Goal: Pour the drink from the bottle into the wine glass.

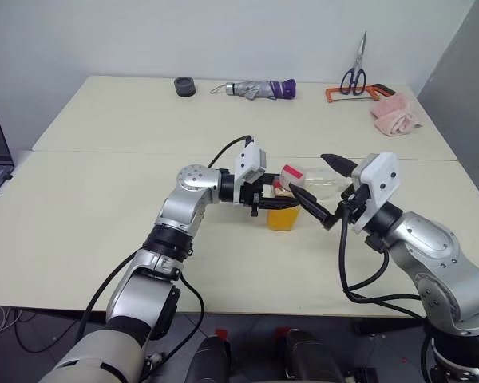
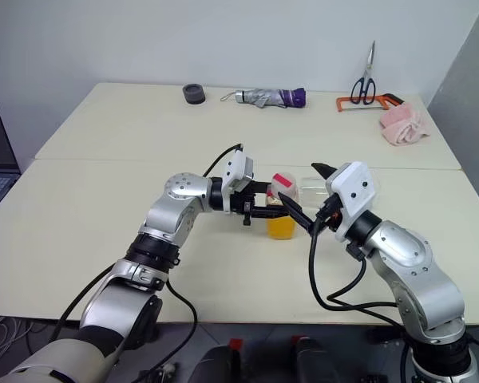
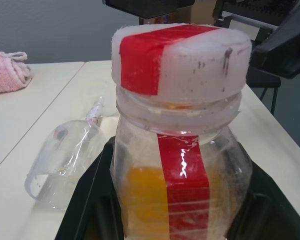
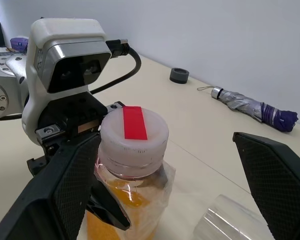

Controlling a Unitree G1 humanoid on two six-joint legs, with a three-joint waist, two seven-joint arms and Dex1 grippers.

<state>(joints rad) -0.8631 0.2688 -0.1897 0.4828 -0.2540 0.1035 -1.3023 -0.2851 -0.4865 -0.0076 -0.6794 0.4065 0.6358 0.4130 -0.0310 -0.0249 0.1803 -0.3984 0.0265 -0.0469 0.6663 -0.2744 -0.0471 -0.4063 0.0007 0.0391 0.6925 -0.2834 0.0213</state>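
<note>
Two grippers meet at mid-table: the left gripper point(image 1: 265, 201) is clamped on the small clear squarish plastic bottle point(image 1: 284, 206) of orange drink point(image 1: 283, 217), white red-taped cap point(image 4: 134, 134) on. The right gripper point(image 1: 330, 190) gapes wide around that cap, holding nothing. Behind, the clear stemmed wine glass point(image 3: 65, 162) lies toppled; pouring now would spill, and it may roll.

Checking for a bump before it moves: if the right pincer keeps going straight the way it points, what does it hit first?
Probably the bottle's white cap: the open right pincer already straddles it, with the left pincer shut on the bottle beyond. Depth is uncertain.
</note>
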